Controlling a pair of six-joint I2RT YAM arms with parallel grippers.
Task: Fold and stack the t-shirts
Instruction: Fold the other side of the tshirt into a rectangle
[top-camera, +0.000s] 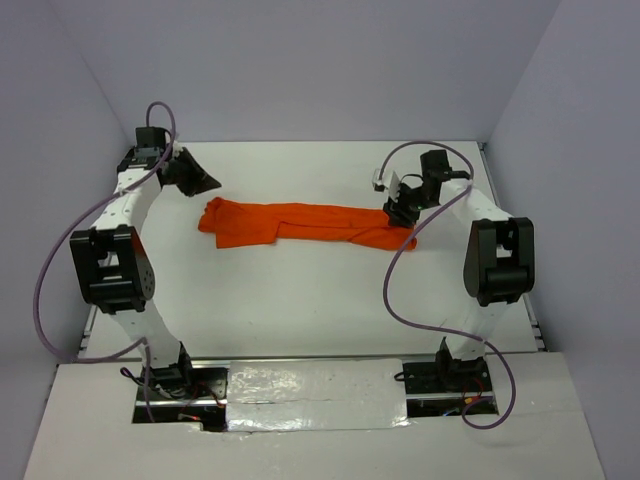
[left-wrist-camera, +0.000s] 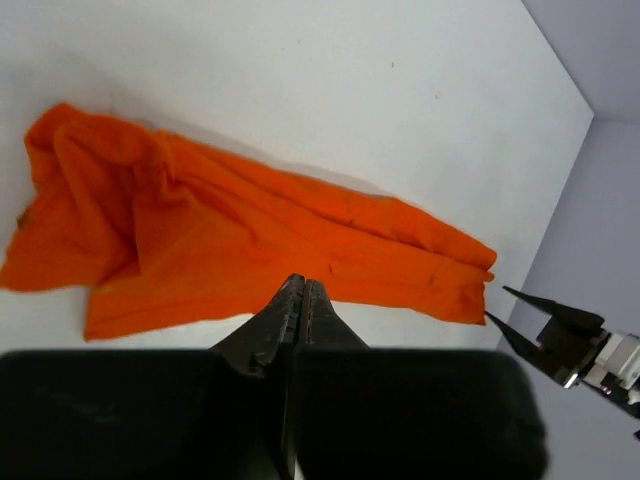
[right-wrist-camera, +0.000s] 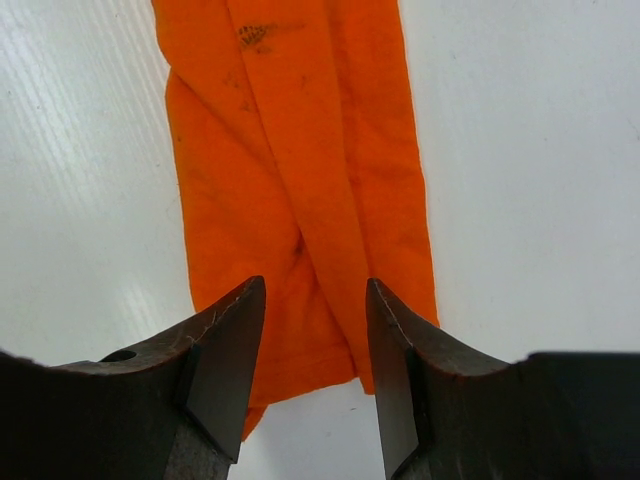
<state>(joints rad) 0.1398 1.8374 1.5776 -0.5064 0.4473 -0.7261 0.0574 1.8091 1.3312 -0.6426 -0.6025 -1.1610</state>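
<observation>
The left gripper (left-wrist-camera: 300, 295) hangs just off the far-left end of the t-shirt (top-camera: 300, 222), its jaws pinched together on nothing and clear of the cloth. The orange t-shirt lies on the white table (top-camera: 300, 310), gathered into a long narrow band running left to right across the far half. Its left end is wider and bunched, with rumpled layers, while the middle runs in lengthwise folds. At the right end the band narrows to a hem edge, where the right gripper (right-wrist-camera: 313, 290) sits low with its jaws apart, straddling the cloth without closing on it. The fabric looks light, limp and thin. It will likely sag, slide and bunch when lifted, so each end is best pinched at an outer corner, through all the layers.
</observation>
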